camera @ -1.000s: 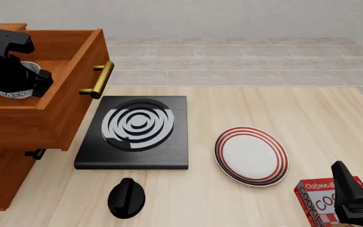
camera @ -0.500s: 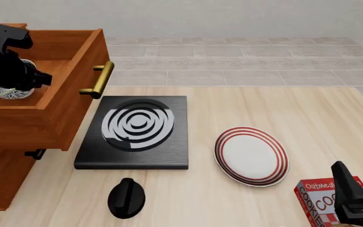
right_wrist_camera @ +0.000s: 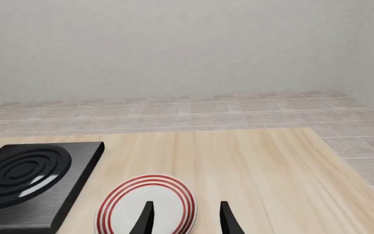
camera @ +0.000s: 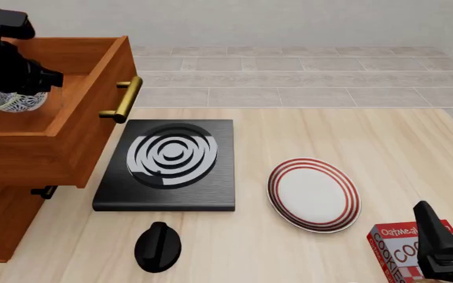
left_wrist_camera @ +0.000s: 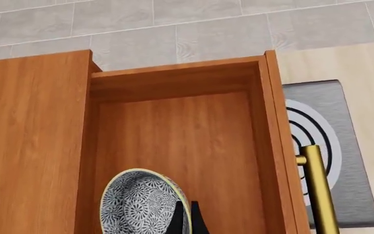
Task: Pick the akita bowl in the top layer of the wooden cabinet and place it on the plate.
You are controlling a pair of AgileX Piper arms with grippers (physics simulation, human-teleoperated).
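Presently we find the left tool (camera: 14,88) clamped on the akita bowl (camera: 12,100), held tilted within the open top layer (camera: 92,100) of the wooden cabinet (camera: 6,230). The plate (camera: 314,193) lies well apart from the cabinet, beyond the black slab (camera: 167,165). We judge a rim pinch could slip, or the bowl strike the drawer wall. The left wrist view shows the bowl's pattern and the finger on its rim; the front view shows the plate. The right tool (right_wrist_camera: 183,214) stands open.
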